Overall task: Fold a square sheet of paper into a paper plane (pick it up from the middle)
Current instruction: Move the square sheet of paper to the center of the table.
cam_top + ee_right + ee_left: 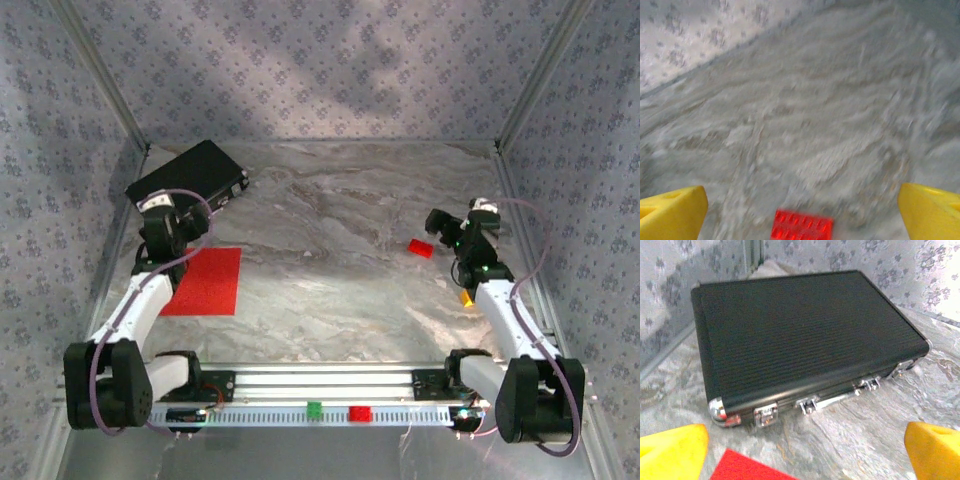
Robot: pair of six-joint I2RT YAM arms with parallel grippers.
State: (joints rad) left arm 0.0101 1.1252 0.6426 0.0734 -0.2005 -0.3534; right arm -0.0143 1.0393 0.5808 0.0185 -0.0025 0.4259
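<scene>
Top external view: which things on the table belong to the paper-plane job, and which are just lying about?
For the job: square sheet of paper, flat by the left arm, unfolded.
Lying about: black case; small red block; yellow piece beside the right arm; green brick and red brick on the front rail.

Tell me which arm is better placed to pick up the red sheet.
Left, probably: its open pincer hangs beside the red sheet; the right pincer is far off, by a red block.
</scene>
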